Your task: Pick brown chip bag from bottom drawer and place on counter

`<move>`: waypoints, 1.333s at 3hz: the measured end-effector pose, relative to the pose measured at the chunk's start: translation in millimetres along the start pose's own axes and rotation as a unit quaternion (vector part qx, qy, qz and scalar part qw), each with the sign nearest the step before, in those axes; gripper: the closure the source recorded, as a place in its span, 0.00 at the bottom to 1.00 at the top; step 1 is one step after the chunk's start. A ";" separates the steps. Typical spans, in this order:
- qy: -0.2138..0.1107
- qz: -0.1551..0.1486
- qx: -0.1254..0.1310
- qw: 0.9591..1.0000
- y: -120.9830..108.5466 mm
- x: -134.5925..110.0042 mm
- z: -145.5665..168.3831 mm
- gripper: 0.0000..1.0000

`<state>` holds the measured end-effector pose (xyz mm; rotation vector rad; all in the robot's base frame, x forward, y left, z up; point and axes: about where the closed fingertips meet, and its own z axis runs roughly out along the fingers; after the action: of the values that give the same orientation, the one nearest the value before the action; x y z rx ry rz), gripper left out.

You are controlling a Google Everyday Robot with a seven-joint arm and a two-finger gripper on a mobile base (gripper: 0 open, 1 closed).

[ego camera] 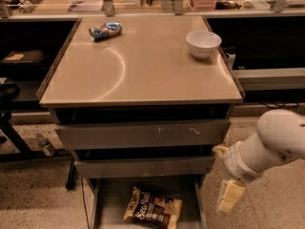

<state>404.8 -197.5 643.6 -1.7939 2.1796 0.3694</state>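
The gripper (229,195) is hanging outside the open bottom drawer (112,194), at three o'clock of the brown chip bag (153,210) lying flat on its floor — it's needing to swing in and drop squarely over the bag's middle — touching nothing, with the jaws wide open.

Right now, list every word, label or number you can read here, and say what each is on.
"Sea Salt", white script, on the brown chip bag lying in the bottom drawer; its smaller print is too small to read.
Blue-and-silver snack bag on the counter: printing too blurred to read.
End effector, hanging right of the bottom drawer: no markings visible.
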 end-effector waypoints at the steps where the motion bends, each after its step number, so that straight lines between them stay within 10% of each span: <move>1: -0.037 0.010 -0.023 0.999 -10.3 5.9 73.5 0.00; 3: -0.111 0.052 -0.052 0.991 -1.8 39.3 204.6 0.00; 4: -0.110 0.051 -0.051 0.991 -0.7 38.7 205.6 0.00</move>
<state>411.3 -155.1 438.8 -1.6083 2.1352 0.6806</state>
